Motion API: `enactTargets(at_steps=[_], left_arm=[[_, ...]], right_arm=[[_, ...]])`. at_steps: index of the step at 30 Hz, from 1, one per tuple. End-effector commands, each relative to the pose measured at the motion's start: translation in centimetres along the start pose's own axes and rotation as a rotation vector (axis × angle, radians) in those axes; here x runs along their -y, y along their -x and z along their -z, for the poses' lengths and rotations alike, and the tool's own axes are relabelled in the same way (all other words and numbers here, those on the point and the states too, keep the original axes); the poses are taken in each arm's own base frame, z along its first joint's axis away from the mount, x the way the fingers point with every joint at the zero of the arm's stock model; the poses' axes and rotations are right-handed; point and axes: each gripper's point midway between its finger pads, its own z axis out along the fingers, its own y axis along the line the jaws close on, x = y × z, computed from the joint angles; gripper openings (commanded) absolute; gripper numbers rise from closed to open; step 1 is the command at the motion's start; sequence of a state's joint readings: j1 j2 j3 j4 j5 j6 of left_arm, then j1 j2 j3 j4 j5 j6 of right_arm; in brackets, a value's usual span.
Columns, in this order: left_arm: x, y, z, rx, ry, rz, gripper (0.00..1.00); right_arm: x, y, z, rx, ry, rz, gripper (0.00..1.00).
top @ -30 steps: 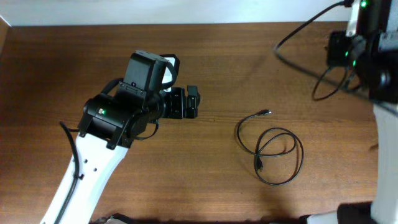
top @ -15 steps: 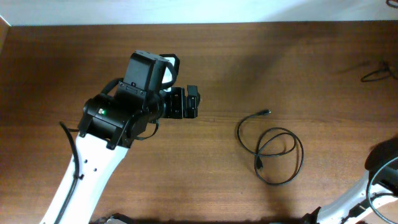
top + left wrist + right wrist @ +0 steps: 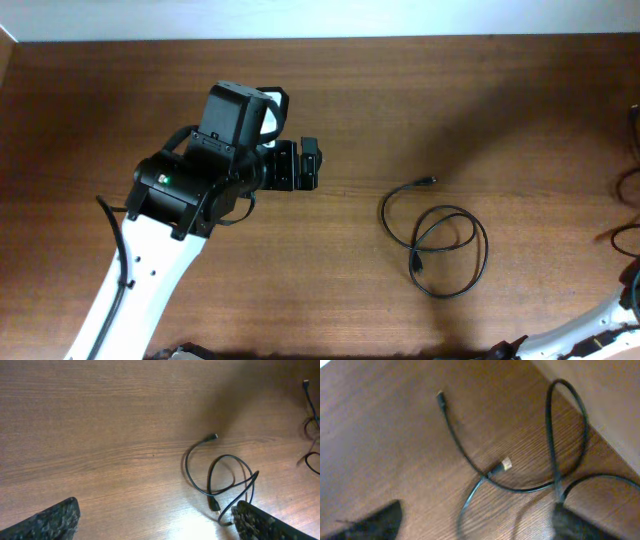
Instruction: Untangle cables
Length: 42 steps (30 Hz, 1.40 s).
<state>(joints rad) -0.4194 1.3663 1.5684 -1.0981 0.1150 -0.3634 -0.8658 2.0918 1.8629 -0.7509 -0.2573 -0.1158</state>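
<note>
One thin black cable lies in a loose loop on the wooden table, right of centre, with one plug end pointing up and right. My left gripper hovers to its left, open and holding nothing. From the left wrist the same cable lies ahead, close to the right fingertip. A second cable shows only at the right edge. My right gripper is open above that cable, whose strands cross near a small plug. The picture is blurred.
The left arm's white link crosses the lower left of the table. Part of the right arm shows at the bottom right corner. The table's edge runs close behind the second cable in the right wrist view.
The right arm has left the top right corner of the overhead view. A second cable now shows at the right edge. The left arm and the looped cable have not moved.
</note>
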Motion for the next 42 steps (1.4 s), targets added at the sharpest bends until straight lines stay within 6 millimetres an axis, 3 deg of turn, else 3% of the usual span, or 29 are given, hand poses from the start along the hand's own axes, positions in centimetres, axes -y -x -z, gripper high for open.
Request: enactTargets(at_steps=[1,5,8,10,13,14,16,18,19,21,23,25,26,27,30,35,42], left_arm=[[-0.1,0.2,0.1,0.006,0.007,-0.001,0.99],[-0.1,0.2,0.1,0.006,0.007,-0.001,0.99],[-0.1,0.2,0.1,0.006,0.007,-0.001,0.99],[-0.1,0.2,0.1,0.006,0.007,-0.001,0.99],[-0.1,0.2,0.1,0.006,0.007,-0.001,0.99],[-0.1,0.2,0.1,0.006,0.007,-0.001,0.99],[-0.1,0.2,0.1,0.006,0.007,-0.001,0.99],[-0.1,0.2,0.1,0.006,0.007,-0.001,0.99],[-0.1,0.2,0.1,0.006,0.007,-0.001,0.99],[-0.1,0.2,0.1,0.006,0.007,-0.001,0.99],[-0.1,0.2,0.1,0.006,0.007,-0.001,0.99],[-0.1,0.2,0.1,0.006,0.007,-0.001,0.99],[-0.1,0.2,0.1,0.006,0.007,-0.001,0.99],[-0.1,0.2,0.1,0.006,0.007,-0.001,0.99],[-0.1,0.2,0.1,0.006,0.007,-0.001,0.99],[-0.1,0.2,0.1,0.006,0.007,-0.001,0.99],[-0.1,0.2,0.1,0.006,0.007,-0.001,0.99]], right_arm=[[-2.3,0.3,0.6,0.021,0.149,-0.005,0.99],[-5.1,0.3,2.7,0.024,0.286,-0.010,0.99],[-6.1,0.8,6.1,0.042,0.289,0.000,0.99],[-7.4,1.0,9.1,0.065,0.323,0.009,0.99],[-11.1,1.2,14.9,0.113,0.390,0.054,0.99],[-13.5,0.6,17.4,0.114,0.411,0.066,0.99],[-16.5,-0.8,19.8,0.076,0.427,0.016,0.99],[-19.5,-4.3,21.9,-0.041,0.435,-0.033,0.99],[-22.1,-6.8,23.1,-0.126,0.492,-0.004,0.99],[-25.5,-9.1,24.2,-0.217,0.601,0.029,0.99],[-27.8,-11.4,24.5,-0.284,0.622,0.114,0.99],[-27.7,-14.3,23.8,-0.372,0.498,0.194,0.98],[-28.4,-16.2,23.8,-0.425,0.472,0.243,0.89],[-29.2,-17.4,23.3,-0.463,0.454,0.233,0.89],[-28.1,-20.6,19.2,-0.521,0.226,0.153,0.89],[-27.7,-27.2,15.3,-0.648,0.129,0.141,0.88],[-26.9,-32.2,13.8,-0.746,0.045,0.087,0.88]])
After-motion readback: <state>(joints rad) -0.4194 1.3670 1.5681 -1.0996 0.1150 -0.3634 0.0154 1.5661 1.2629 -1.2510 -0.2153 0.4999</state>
